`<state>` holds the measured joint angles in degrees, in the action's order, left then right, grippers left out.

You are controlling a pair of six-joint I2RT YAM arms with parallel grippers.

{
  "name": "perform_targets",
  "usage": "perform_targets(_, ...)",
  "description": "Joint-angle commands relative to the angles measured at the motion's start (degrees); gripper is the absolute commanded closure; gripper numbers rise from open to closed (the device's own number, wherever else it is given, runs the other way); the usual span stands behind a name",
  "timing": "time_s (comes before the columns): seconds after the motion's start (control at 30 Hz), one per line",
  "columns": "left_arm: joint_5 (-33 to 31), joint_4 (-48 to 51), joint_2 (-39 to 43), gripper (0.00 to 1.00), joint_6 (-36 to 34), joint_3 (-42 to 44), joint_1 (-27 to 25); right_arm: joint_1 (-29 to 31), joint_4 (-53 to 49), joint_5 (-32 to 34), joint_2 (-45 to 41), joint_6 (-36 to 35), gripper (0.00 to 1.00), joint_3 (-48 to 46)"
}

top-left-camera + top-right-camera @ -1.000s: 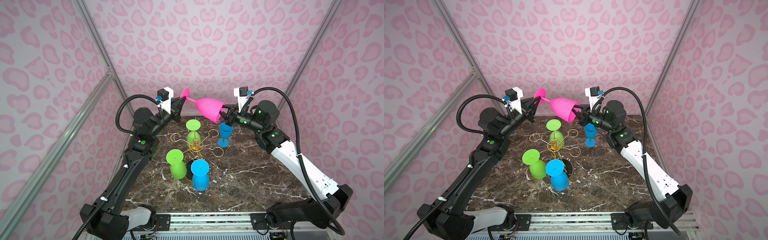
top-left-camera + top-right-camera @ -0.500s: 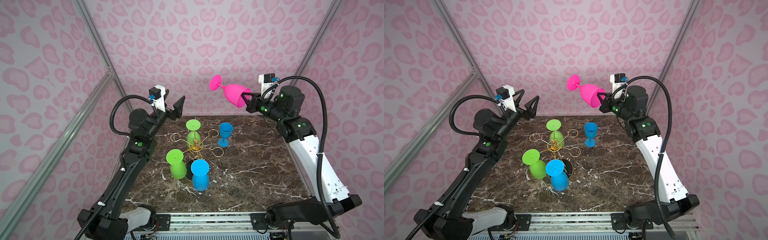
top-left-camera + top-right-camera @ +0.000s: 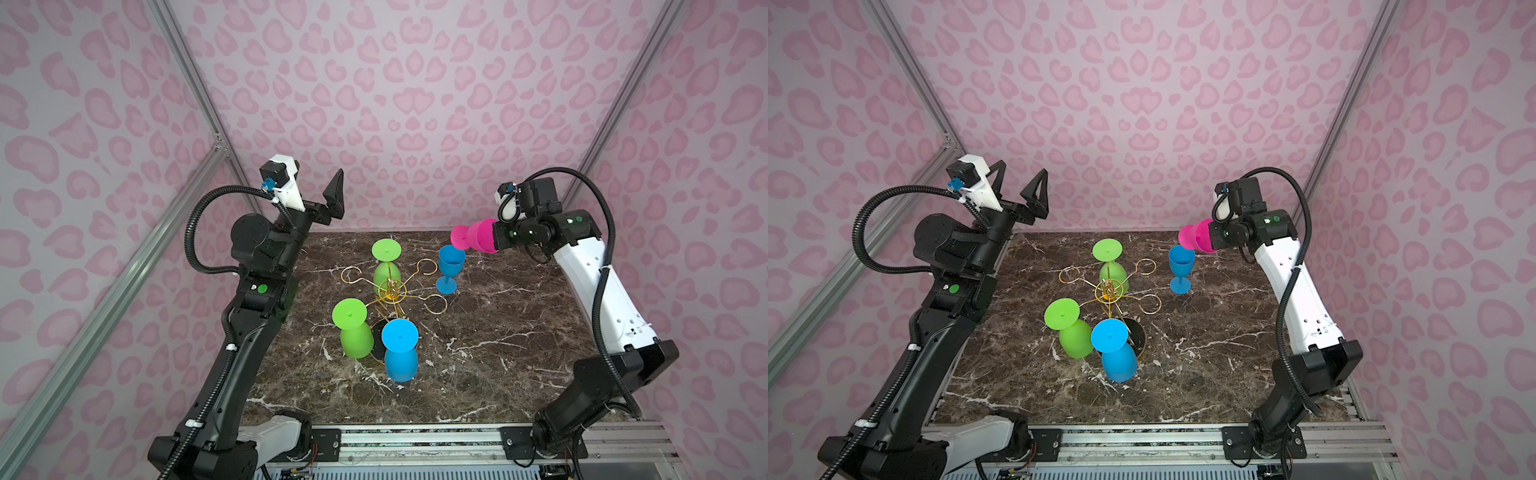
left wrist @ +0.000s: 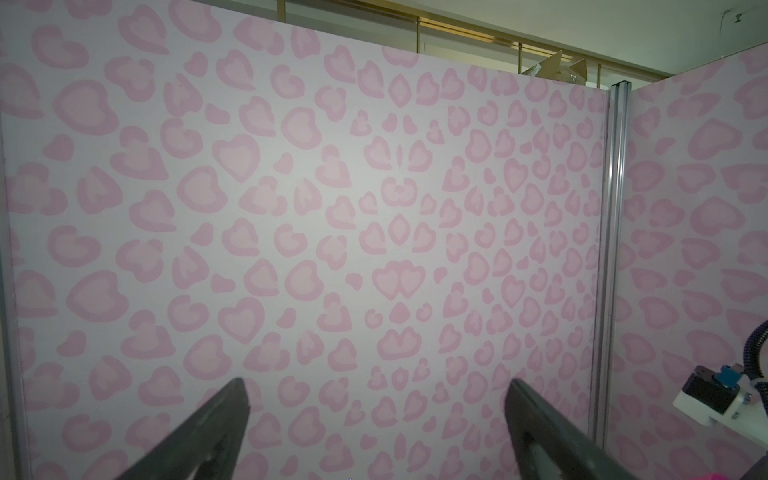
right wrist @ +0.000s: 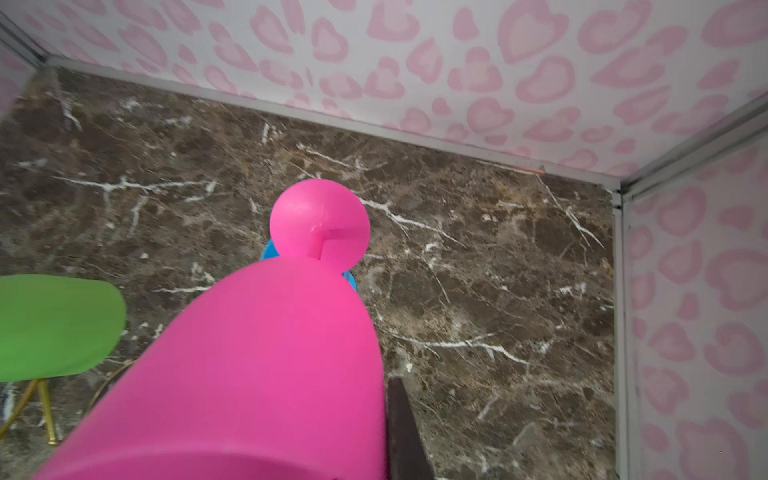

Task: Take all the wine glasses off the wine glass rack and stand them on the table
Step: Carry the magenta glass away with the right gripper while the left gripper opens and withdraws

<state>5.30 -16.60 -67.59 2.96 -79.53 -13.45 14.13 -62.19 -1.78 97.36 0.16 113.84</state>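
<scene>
Right wrist view is showing what the top views are hiding: the pink wine glass is filling the frame, foot pointing away, with one dark finger lying along its bowl. In both top views the right end effector is clamping that bowl sideways, right of centre, clear of the wine glass rack. The foot is overlapping the upright blue glass; contact is unclear. Bare surface is lying open at lower right. The left end effector is gaping wide, empty, at upper left. Half a second ago the glass was riding higher.
</scene>
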Motion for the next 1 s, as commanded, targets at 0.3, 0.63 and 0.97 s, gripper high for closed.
perform_targets(0.3, -4.2, -2.0, 2.6, 0.03, -0.2, 0.4, 0.1, -1.8, -5.4, 4.3, 3.5, -0.3, 1.0, 1.9)
perform_targets(0.63, -2.8, -1.9, 2.3, 0.03, 0.4, 0.2, 0.1, -5.0, -3.7, 2.5, 0.5, 0.7, 1.0, -2.0)
perform_targets(0.97, -1.6, -1.6, 2.6, 0.03, 0.5, 0.1, 0.0, -5.4, -10.7, 8.0, 8.4, -0.8, 1.0, -0.3)
